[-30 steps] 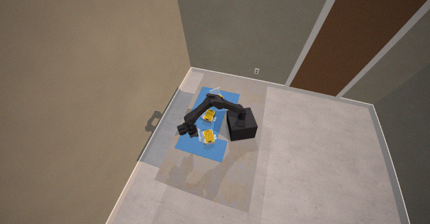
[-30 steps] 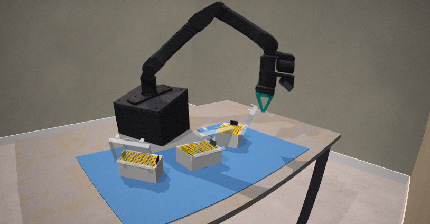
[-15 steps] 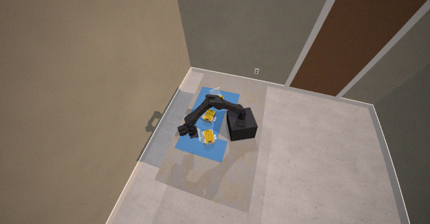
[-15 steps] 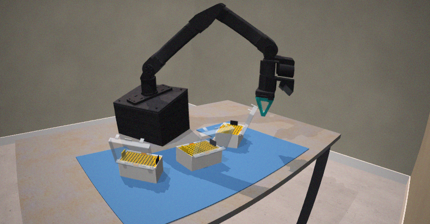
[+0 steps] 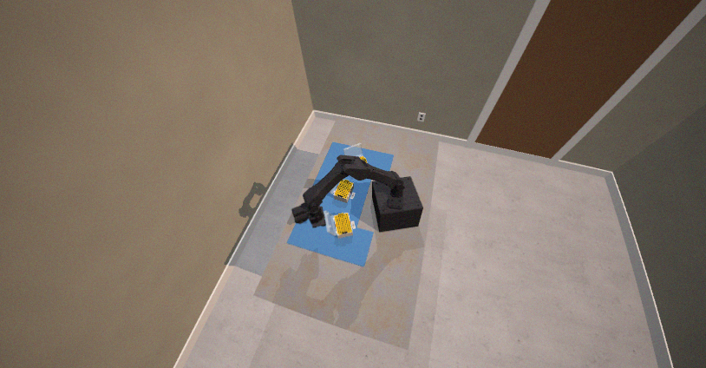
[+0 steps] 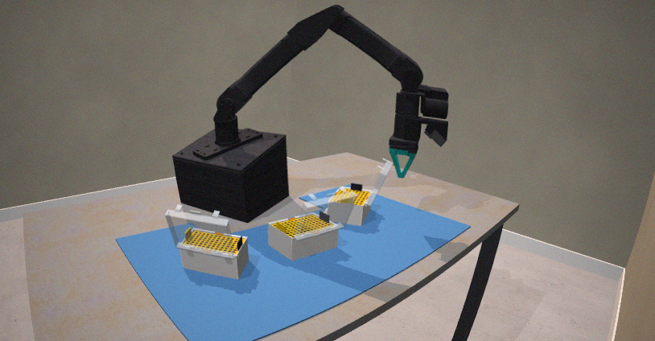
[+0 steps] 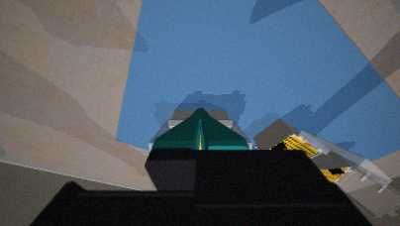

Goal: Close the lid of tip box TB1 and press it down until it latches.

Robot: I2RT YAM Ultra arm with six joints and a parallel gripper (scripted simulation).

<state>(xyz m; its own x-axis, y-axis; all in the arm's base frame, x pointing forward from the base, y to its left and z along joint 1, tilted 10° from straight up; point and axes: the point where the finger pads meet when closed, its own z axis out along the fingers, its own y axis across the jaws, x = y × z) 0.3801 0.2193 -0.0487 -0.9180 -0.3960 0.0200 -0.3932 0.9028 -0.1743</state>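
Note:
Three white tip boxes with yellow inserts stand on the blue mat point(image 6: 293, 265). I cannot read their ID stickers in any view. The near left box point(image 6: 212, 249) has its lid point(image 6: 196, 219) standing upright. The middle box point(image 6: 302, 236) has a clear lid standing open. The far box point(image 6: 350, 203) has its lid point(image 6: 382, 174) open and tilted back. My gripper point(image 6: 401, 167), with teal fingers, is shut and empty. It hangs just behind the top edge of that lid, apart from it. In the wrist view the fingers point(image 7: 200, 121) hide most of the box below; another box point(image 7: 307, 149) shows at the right.
The arm's black base block point(image 6: 231, 176) stands behind the boxes at the mat's back edge. The table edge point(image 6: 458, 256) runs close along the mat's front right side. White label strips point(image 6: 311, 197) lie on the mat near the far box.

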